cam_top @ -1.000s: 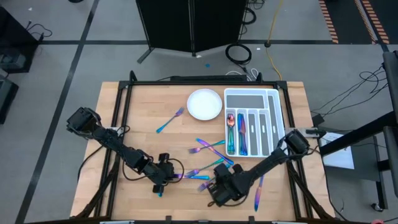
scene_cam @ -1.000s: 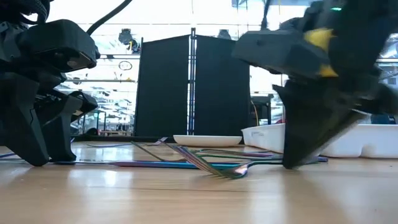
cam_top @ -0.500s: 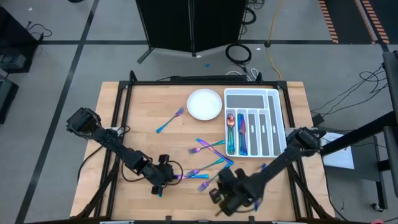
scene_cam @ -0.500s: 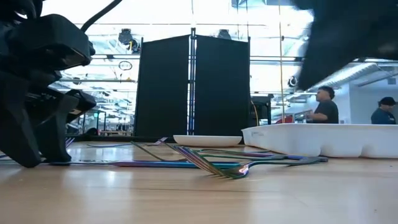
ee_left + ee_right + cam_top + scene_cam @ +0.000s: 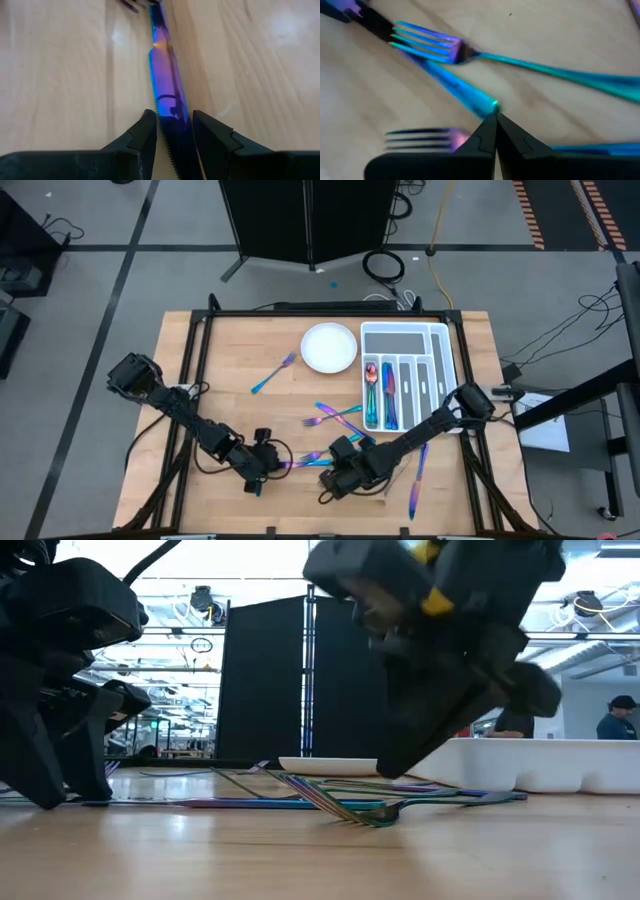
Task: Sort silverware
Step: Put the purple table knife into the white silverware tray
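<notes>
Silverware — slim iridescent metal forks, spoons and knives in blue, purple and teal — lies scattered on a light wooden table [image 5: 230, 360]. In the high view, a loose cluster [image 5: 335, 420] sits just past centre toward 5 o'clock. One lone iridescent fork [image 5: 272, 374] lies apart toward 11 o'clock of that cluster, and a single blue piece [image 5: 415, 480] lies at about 4 o'clock near the table edge. A few pieces [image 5: 379, 395] already rest in the left slots of the white compartmented cutlery tray [image 5: 440, 380] at 2 o'clock, just beside the round white plate [image 5: 329, 347]. The left gripper [image 5: 262, 468] is low at 7 o'clock; the right gripper [image 5: 335, 480] is at 6 o'clock over the cluster's near end.

In the low view, the dark left gripper [image 5: 55, 755] stands on the table at 9 o'clock, and the right gripper [image 5: 440, 670] hangs above the forks [image 5: 350, 810].

In the left wrist view, the left gripper [image 5: 175, 137] is partly parted, its fingers either side of a purple-blue serrated knife [image 5: 165, 85] lying flat — whether they press it cannot be told.

In the right wrist view, the right gripper [image 5: 495, 130] has its fingers pressed together, holding nothing, its tip at the end of a blue handle [image 5: 455, 90], with a teal fork [image 5: 520, 57] beyond.
</notes>
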